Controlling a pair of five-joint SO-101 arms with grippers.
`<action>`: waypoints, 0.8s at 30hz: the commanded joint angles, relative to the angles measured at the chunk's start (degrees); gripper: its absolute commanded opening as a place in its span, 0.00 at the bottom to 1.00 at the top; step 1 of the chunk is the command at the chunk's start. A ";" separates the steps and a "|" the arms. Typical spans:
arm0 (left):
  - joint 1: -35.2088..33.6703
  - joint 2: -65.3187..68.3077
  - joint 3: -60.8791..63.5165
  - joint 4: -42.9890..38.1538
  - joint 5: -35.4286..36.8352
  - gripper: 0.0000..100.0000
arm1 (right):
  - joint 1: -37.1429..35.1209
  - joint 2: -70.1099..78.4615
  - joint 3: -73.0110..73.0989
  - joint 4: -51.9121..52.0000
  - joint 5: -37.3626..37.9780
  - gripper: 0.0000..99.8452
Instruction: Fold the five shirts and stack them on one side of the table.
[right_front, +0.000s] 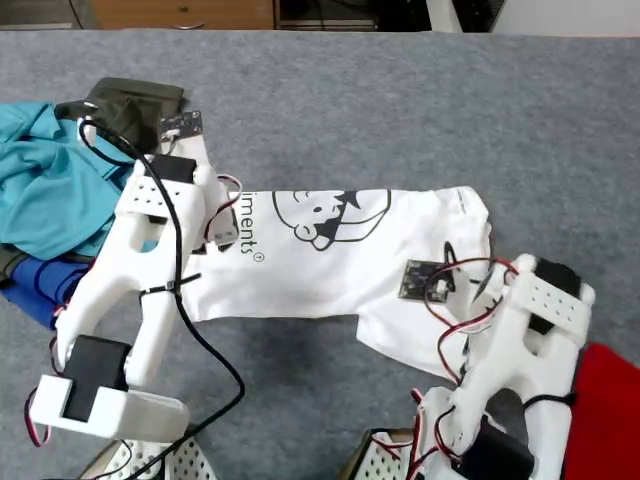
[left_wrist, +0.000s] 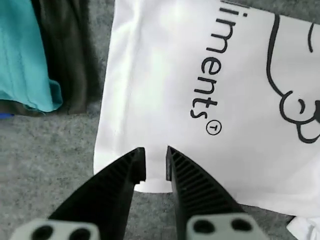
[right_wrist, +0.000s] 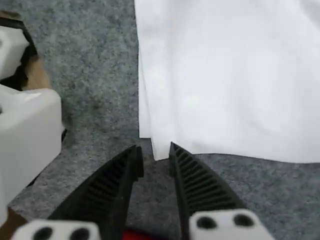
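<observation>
- Black ribbing at the left gripper (left_wrist: 155, 162): found parted by a narrow slot, closed on nothing, poised over the hem edge of the white shirt (left_wrist: 210, 90), close to its corner at lower left of the left wrist frame.
- Likewise at the right gripper (right_wrist: 155, 154): found slightly parted, holding nothing, poised at a layered corner of that shirt near centre frame.
- Judged decisive: lies flat at mid-frame in the high view, lengthwise from left to right, with one gripper at each end of the near edge. Puts the left arm nearer the hem end and the right arm nearer the other.
- Judged next: calls for both near corners to be pinched and carried away from the arms, across the long axis.
- Noted a grey carpet surface (right_front: 400, 110). Risks a missed pinch, or a grab of one layer only.
- Noted a loose heap at left, just beside the hem: teal shirt (right_front: 40, 190), dark olive shirt (right_front: 135, 100), blue shirt (right_front: 30, 285). Also a red shirt (right_front: 610, 400) at lower right.
- Beyond the table, along the top edge: wooden furniture (right_front: 180, 12).
</observation>
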 joint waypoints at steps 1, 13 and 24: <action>-2.46 -0.31 -2.81 2.99 1.76 0.20 | 3.38 -1.54 0.04 -0.26 0.70 0.15; -2.02 -0.22 13.71 -4.84 0.53 0.21 | 4.00 -1.10 7.08 -2.99 -1.41 0.15; -1.49 -0.22 13.71 -7.47 4.13 0.21 | 3.91 -1.54 6.11 -7.30 -4.04 0.15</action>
